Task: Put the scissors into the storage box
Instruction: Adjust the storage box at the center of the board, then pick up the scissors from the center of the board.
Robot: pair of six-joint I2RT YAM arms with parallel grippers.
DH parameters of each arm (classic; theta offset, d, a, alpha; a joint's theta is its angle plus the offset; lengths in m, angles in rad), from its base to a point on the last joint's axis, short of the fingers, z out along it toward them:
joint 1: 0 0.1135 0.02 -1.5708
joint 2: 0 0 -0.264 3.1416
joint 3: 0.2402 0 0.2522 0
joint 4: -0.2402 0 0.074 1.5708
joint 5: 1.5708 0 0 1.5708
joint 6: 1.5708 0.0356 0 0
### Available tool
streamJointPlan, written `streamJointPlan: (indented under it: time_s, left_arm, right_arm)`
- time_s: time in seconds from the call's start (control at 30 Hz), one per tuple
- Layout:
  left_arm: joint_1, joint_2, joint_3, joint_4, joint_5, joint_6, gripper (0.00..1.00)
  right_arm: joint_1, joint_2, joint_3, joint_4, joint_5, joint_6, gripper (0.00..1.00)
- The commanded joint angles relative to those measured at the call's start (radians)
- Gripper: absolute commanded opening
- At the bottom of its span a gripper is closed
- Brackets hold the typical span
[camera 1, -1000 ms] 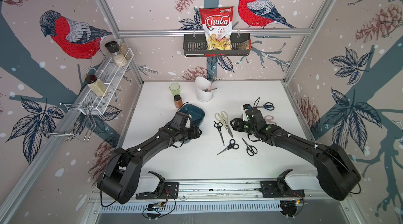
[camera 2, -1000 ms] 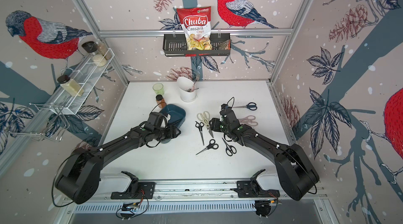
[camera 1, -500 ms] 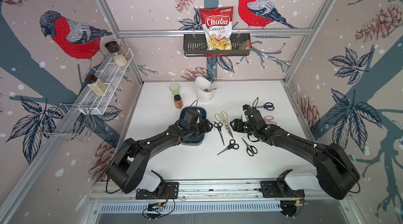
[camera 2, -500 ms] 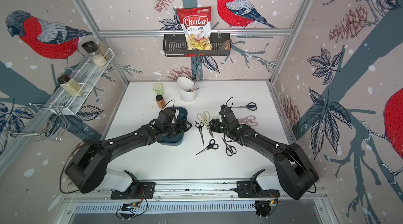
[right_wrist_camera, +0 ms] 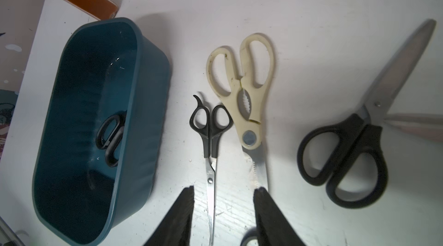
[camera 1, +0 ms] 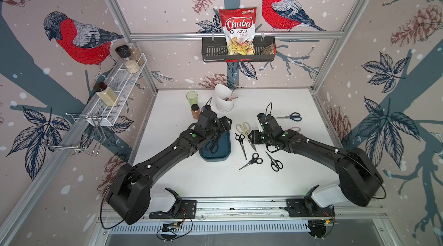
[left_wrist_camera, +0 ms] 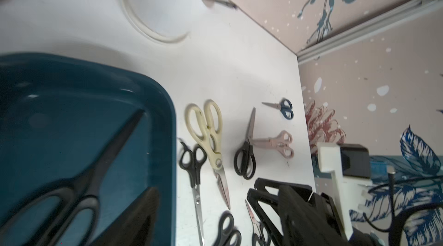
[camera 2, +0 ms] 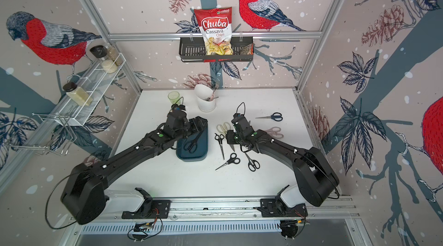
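Blur smears my left wrist view, yet both fingers (left_wrist_camera: 141, 213) of the left gripper (camera 1: 222, 125) show, spread wide apart. Black scissors (left_wrist_camera: 79, 192) lie inside the storage box (right_wrist_camera: 146, 103); the right wrist view catches just their handles. My right gripper (right_wrist_camera: 224, 191) stands spread astride the slim black scissors (right_wrist_camera: 209, 132), one pad covering the tip of the cream shears (right_wrist_camera: 247, 94).

Both matte black, boxy links: left arm (camera 1: 167, 153), right arm (camera 1: 311, 146). Bulky rounded shoulder housings at 7 and 5 o'clock sit on white base blocks (camera 1: 163, 200), along the aluminium rail (camera 1: 239, 205) at 6 o'clock. Small white dots and one green dot (camera 1: 193, 134) on the left arm, several green dots on the right. Thin black cable (left_wrist_camera: 392, 194) loops at the wrists. Right gripper (right_wrist_camera: 224, 188) fingers (right_wrist_camera: 179, 218) are black ribbed wedges. White bracket (left_wrist_camera: 332, 158) on the right wrist.
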Motion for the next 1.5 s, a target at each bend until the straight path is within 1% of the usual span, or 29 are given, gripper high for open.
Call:
streamJointPlan:
  time_s: [0.0,0.07,0.17,0.3,0.4,0.57,0.83,1.2,1.47]
  left_arm:
    - [0.066,-0.095,-0.066,-0.047,-0.077,0.012,0.83]
    - [0.115,-0.174,-0.125,-0.039,-0.103,0.002,0.83]
    - [0.192,-0.281,-0.207,-0.048,-0.112,-0.005,0.85]
    - [0.286,-0.385,-0.313,-0.048,-0.067,-0.007,0.86]
    - [0.33,-0.413,-0.367,-0.043,-0.02,-0.002,0.86]
    - [0.381,-0.388,-0.407,-0.023,0.04,0.019,0.87]
    - [0.427,-0.356,-0.42,0.015,0.081,0.035,0.87]
    - [0.457,-0.393,-0.463,0.014,0.097,0.038,0.87]
    - [0.465,-0.399,-0.466,0.011,0.107,0.038,0.87]
  right_arm:
    - [0.034,0.07,0.073,-0.087,0.058,-0.035,0.42]
    - [0.059,0.124,0.127,-0.117,0.079,-0.033,0.38]
    - [0.091,0.206,0.213,-0.164,0.109,-0.029,0.33]
    - [0.119,0.311,0.322,-0.226,0.133,-0.036,0.3]
    - [0.128,0.383,0.397,-0.271,0.129,-0.036,0.29]
    - [0.15,0.465,0.493,-0.317,0.144,-0.038,0.29]
    - [0.158,0.537,0.582,-0.378,0.178,-0.036,0.28]
    - [0.158,0.558,0.583,-0.377,0.192,-0.032,0.27]
    - [0.158,0.576,0.596,-0.36,0.186,-0.034,0.26]
